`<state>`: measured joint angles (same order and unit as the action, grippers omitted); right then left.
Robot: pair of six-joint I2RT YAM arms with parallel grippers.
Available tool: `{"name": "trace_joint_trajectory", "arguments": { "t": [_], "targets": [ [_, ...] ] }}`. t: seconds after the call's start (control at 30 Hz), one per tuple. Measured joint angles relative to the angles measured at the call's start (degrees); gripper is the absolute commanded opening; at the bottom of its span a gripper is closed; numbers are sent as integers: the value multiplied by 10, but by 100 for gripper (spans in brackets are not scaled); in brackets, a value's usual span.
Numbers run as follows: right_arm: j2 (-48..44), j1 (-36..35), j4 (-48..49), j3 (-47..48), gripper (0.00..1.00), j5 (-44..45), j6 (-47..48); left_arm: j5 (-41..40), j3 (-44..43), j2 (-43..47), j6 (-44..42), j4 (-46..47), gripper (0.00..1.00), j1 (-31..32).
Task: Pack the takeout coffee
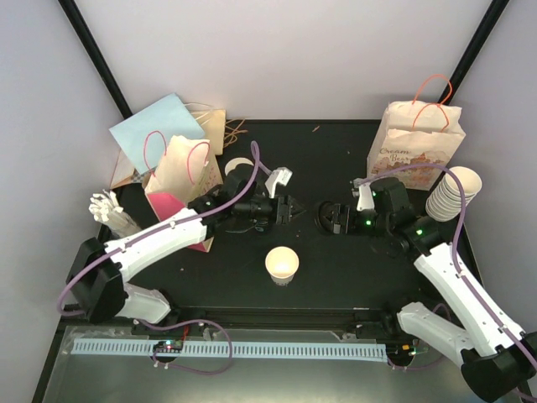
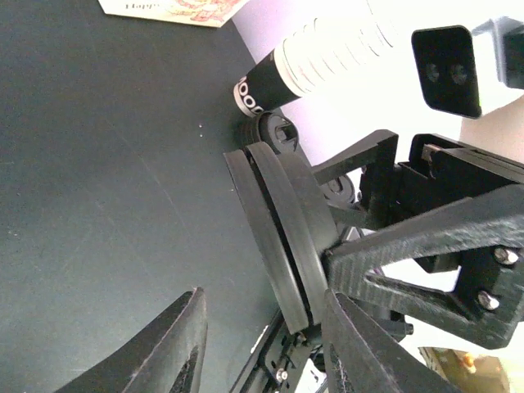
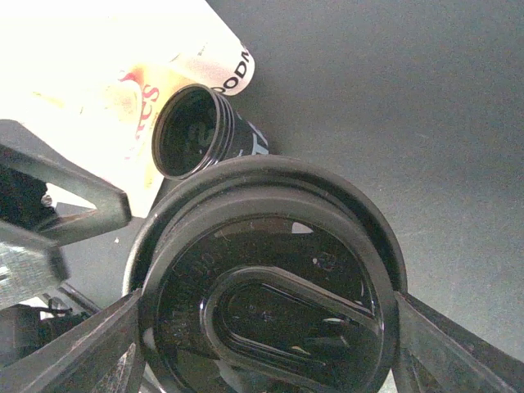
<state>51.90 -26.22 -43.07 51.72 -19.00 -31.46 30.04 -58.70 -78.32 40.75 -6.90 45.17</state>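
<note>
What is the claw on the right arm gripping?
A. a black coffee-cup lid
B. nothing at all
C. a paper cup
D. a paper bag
A: the right wrist view shows the black lid clamped between the two fingers of the right gripper, while the paper cup stands apart, uncovered.

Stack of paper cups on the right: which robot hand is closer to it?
Right. The right gripper, holding a black lid, sits left of the stack of paper cups; the left gripper is farther left still, beyond the lid.
</note>
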Motion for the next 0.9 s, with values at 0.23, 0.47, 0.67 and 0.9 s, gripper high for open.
{"name": "trace_joint_trajectory", "arguments": {
  "t": [0.23, 0.47, 0.67, 0.9],
  "targets": [
    [-3, 0, -1, 0, 78, -17, -9, 22, -1, -26, 13, 21, 36, 0],
    [-3, 0, 0, 0, 78, -29, -12, 36, -2, -33, 18, 36, 33, 0],
    [-3, 0, -3, 2, 78, -33, -17, 41, -3, -41, 21, 40, 28, 0],
    [-14, 2, -4, 12, 78, -34, -21, 43, -3, -55, 25, 40, 28, -1]
  ]
}}
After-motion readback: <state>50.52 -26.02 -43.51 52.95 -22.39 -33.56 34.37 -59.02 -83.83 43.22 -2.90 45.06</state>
